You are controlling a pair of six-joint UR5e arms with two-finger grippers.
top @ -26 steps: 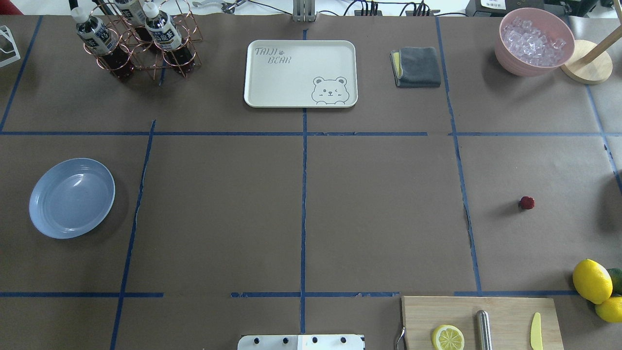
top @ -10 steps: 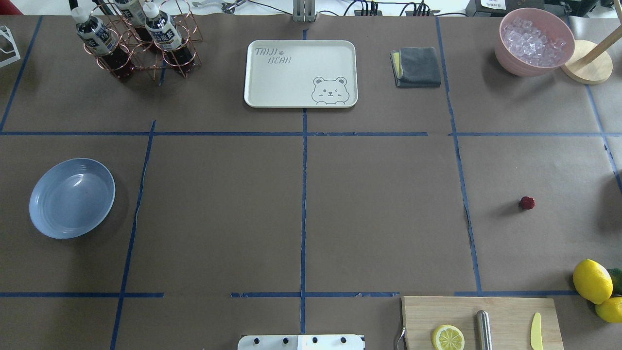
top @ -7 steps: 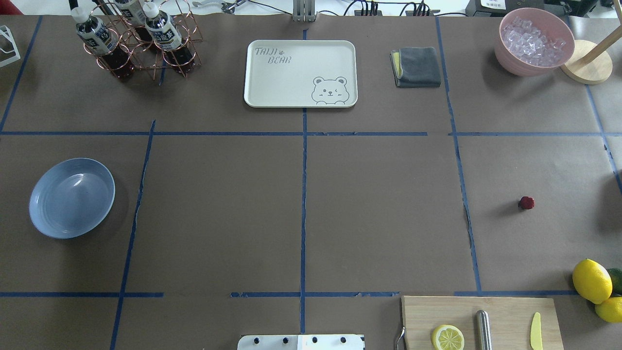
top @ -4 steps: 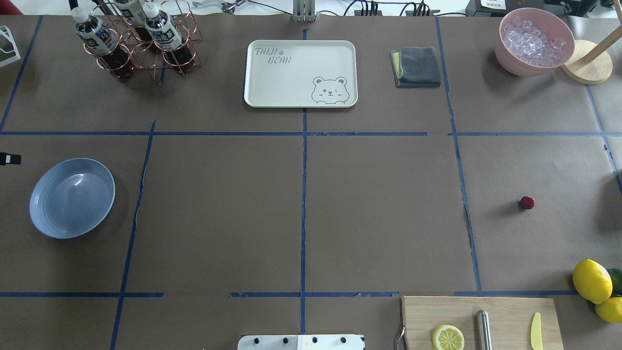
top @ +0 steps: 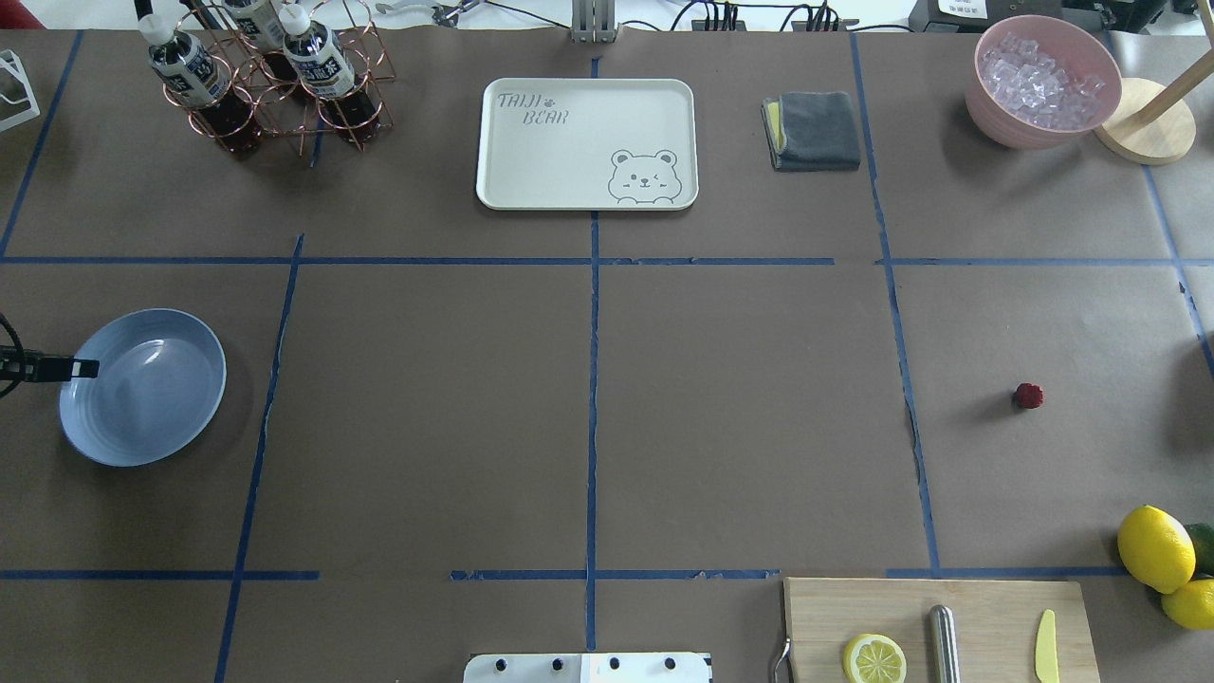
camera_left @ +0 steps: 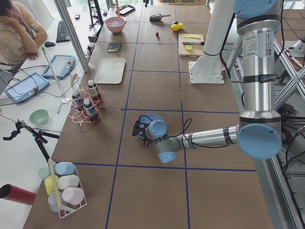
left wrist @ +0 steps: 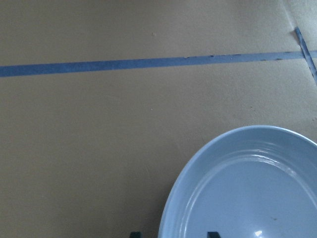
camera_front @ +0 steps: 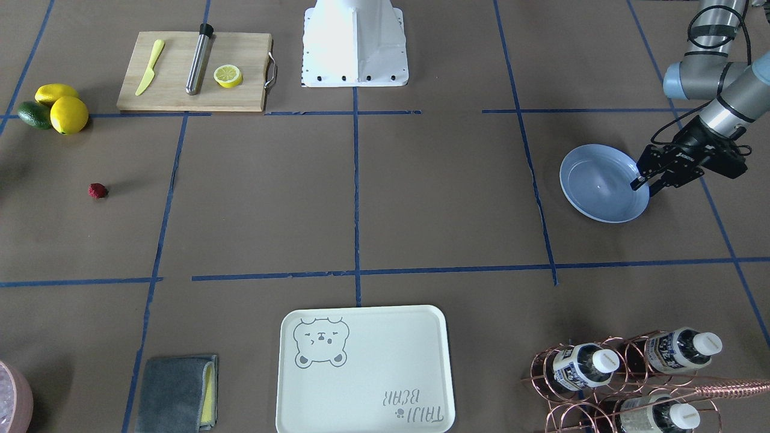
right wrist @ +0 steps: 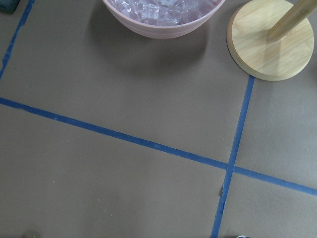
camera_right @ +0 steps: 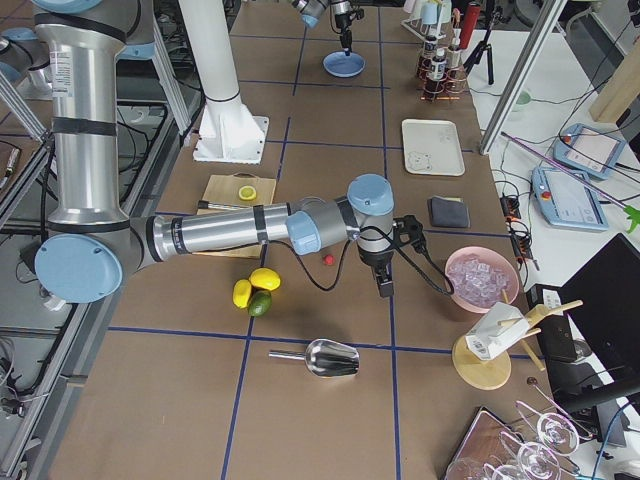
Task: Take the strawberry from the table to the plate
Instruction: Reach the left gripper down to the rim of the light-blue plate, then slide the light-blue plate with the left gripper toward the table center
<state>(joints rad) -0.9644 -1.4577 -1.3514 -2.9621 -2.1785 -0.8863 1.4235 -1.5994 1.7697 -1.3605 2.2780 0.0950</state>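
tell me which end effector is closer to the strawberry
Right. The right end effector is nearer the strawberry, though still well away from it. The left end effector is at the rim of the plate, at the opposite end of the table.

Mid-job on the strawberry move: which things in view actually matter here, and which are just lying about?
Job:
strawberry
plate
left gripper, open at the plate's rim

Lying about:
tray
cloth
ice bowl
bottles
cutting board
lemon half
lemons
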